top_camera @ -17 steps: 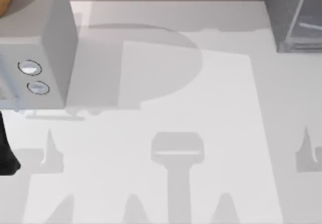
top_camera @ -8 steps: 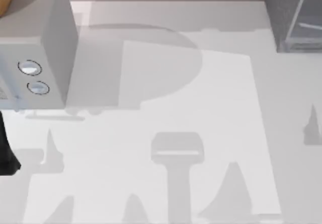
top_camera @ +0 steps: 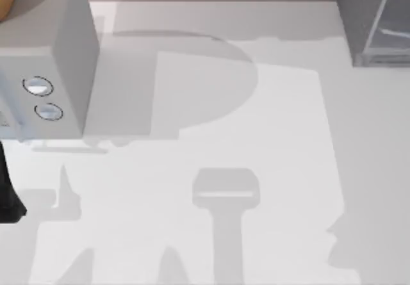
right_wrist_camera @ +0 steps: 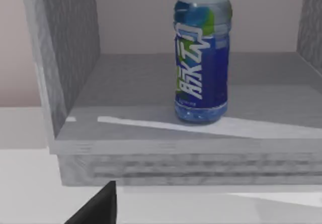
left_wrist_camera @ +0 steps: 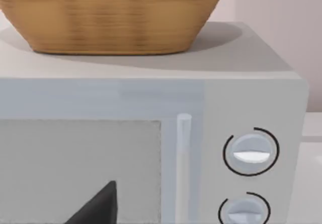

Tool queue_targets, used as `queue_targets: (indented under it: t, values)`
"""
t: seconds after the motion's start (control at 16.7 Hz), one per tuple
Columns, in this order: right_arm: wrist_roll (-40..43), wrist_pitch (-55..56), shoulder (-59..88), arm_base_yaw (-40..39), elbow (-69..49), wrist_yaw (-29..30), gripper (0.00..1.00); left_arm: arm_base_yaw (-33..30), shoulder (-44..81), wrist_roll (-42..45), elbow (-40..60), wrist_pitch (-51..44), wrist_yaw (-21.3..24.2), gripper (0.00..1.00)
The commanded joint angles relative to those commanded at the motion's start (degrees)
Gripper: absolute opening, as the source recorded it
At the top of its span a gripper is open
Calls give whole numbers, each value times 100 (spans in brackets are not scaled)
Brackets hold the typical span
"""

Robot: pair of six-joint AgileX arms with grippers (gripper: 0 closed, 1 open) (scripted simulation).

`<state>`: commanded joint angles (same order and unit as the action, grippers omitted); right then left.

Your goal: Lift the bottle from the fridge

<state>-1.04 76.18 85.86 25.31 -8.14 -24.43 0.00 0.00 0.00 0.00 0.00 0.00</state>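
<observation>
Bottle stands upright on the floor of the open fridge, clear plastic with a blue-green label, cap cut off by the frame edge; from above, the fridge sits at the counter's far right corner. Right pincer faces the fridge opening, just short of its front ledge, with one dark finger showing; left pincer faces the microwave at far left, basket on top. Cannot tell for either pincer whether it's wide or narrow.

Left arm at table's left edge
</observation>
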Motion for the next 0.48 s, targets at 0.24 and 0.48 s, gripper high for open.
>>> queue_targets:
  t: [0.24, 0.48]
  values:
    - [-1, 1230, 1280, 389, -171, -370, 100, 0, 0, 0, 0, 0, 0, 100]
    - [1, 1653, 1689, 526, -242, -502, 100, 0, 0, 0, 0, 0, 0, 100]
